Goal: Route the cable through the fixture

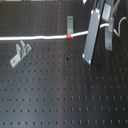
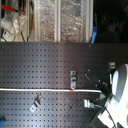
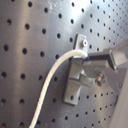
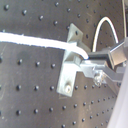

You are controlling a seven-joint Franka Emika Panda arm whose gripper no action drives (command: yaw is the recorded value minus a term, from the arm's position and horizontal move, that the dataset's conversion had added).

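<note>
The cable (image 1: 35,38) is a thin white cord lying across the black perforated board, with a red band (image 1: 68,36) on it. In the first exterior view, the grey fixture (image 1: 70,22) stands just behind that band. My gripper (image 1: 98,36) holds the cord to the first exterior view's right of the fixture, its long grey fingers (image 1: 91,37) angled down. In both wrist views the cable (image 4: 30,40) crosses the bracket (image 4: 69,62) and ends at my gripper (image 4: 91,59). I cannot tell whether it sits in the slot. In the second exterior view the cable (image 2: 35,90) runs straight below the fixture (image 2: 73,77).
A second grey bracket (image 1: 20,52) is bolted to the board at the first exterior view's left, in front of the cord. Spare cable (image 4: 106,30) loops behind the gripper. Shelving and clutter (image 2: 50,20) stand beyond the board's far edge.
</note>
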